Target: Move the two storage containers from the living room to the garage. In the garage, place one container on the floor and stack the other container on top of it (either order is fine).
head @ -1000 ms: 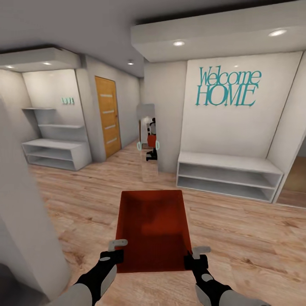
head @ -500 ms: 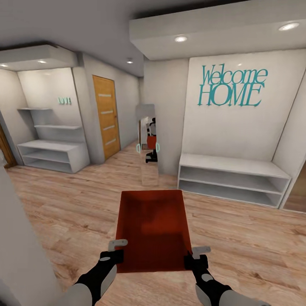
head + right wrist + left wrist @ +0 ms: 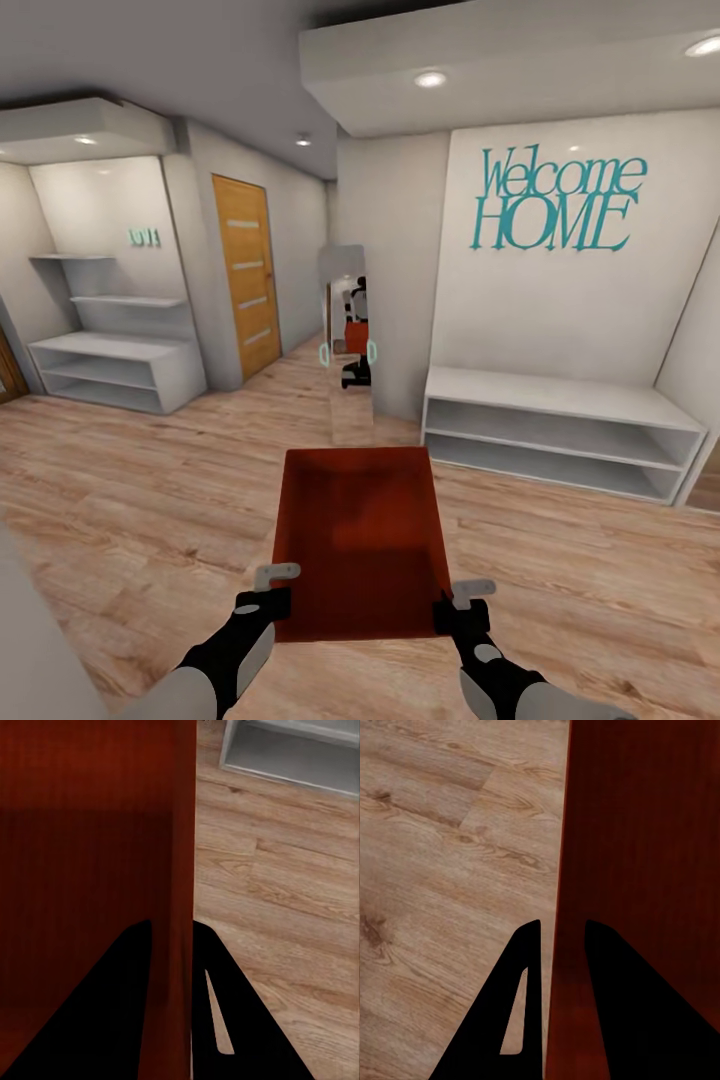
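An orange-red open-top storage container (image 3: 360, 540) hangs in front of me above light wood plank flooring, held by both arms. My left gripper (image 3: 276, 598) is shut on its left wall near the close corner; the left wrist view has that thin wall (image 3: 561, 945) pinched between the two black fingers. On the opposite side my right gripper (image 3: 447, 610) is shut on the right wall (image 3: 174, 945), one finger inside the bin and one outside. The container's inside is bare. I am in a hallway with pale walls.
A low white shelf bench (image 3: 560, 428) stands at the right under the teal "Welcome HOME" lettering (image 3: 555, 197). A narrow mirror (image 3: 347, 345) ahead reflects me. An orange wooden door (image 3: 247, 272) and white shelving (image 3: 110, 350) stand at the left. A pale wall edge (image 3: 30, 640) is close at my left.
The whole view has shifted as I move forward and turn slightly: the near left wall has slid mostly out of frame and the bench has moved right. The container and both grippers keep their hold.
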Controlling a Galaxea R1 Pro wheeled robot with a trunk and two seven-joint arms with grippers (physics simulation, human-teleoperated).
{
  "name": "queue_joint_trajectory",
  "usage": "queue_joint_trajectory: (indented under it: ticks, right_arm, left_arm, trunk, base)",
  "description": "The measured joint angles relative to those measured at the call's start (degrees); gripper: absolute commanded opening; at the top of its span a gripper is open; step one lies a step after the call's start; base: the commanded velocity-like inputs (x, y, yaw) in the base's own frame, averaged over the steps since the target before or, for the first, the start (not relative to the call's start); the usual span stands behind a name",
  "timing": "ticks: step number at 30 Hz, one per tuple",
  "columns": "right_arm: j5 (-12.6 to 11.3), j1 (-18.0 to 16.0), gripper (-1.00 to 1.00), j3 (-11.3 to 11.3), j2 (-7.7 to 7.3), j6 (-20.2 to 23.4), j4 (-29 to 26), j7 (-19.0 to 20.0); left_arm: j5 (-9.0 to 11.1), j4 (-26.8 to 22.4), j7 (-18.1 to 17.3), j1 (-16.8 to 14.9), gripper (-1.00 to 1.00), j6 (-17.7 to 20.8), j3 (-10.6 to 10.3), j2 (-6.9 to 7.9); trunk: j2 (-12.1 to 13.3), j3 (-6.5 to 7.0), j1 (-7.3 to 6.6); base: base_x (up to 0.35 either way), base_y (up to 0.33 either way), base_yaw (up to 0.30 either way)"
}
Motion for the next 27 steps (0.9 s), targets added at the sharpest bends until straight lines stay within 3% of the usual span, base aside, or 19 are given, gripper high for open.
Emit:
queue_joint_trajectory:
  ticks: [27]
  right_arm:
    - [0.02, 0.0, -1.0, -0.01, 0.0, 0.0, -0.02, -0.02]
  left_arm:
    - [0.03, -0.04, 0.01, 0.0, -1.0, 0.01, -0.02, 0.0]
  trunk:
    - [-0.01, 0.0, 0.0]
  base:
    - [0.322, 0.0, 0.0]
